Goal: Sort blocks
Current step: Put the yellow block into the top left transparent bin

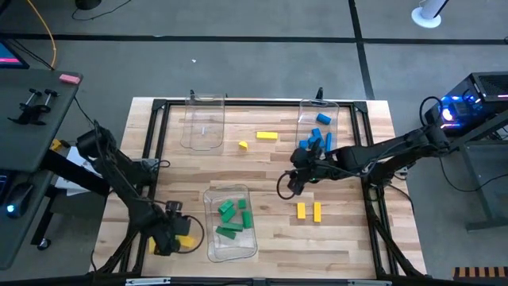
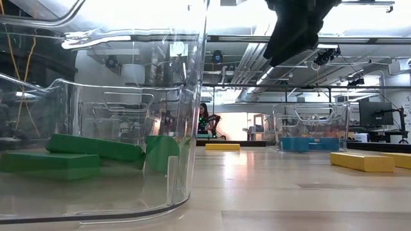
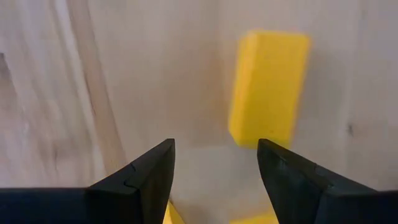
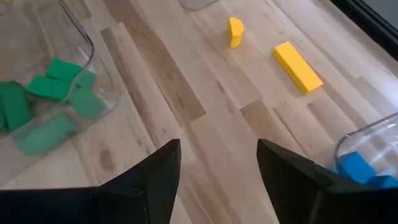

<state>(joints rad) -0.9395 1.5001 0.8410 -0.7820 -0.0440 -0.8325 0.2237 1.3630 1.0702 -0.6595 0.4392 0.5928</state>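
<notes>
Left gripper (image 1: pixel 176 238): lower left of the overhead frame, low over the wooden table (image 1: pixel 349 238), jaws parted around bare wood; a yellow block (image 3: pixel 268 87) lies just ahead of the fingertips, and yellow also shows at the jaws' base (too little visible to say whether it is touched).

Right gripper (image 1: pixel 295 181): centre-right of the overhead frame, raised above the table, jaws apart and holding nothing.

Green blocks (image 1: pixel 232 214): lying inside the clear bin (image 1: pixel 211 248) at bottom centre.

Blue blocks (image 1: pixel 317 137): gathered in the clear bin (image 1: pixel 305 107) at upper right.

Third bin (image 1: pixel 202 141): upper left of the table, no blocks visible inside.

Loose yellow blocks: a bar (image 1: pixel 266 136) and a small rounded piece (image 1: pixel 243 144) between the upper bins; two short bars (image 1: pixel 309 210) side by side at lower right of centre.
</notes>
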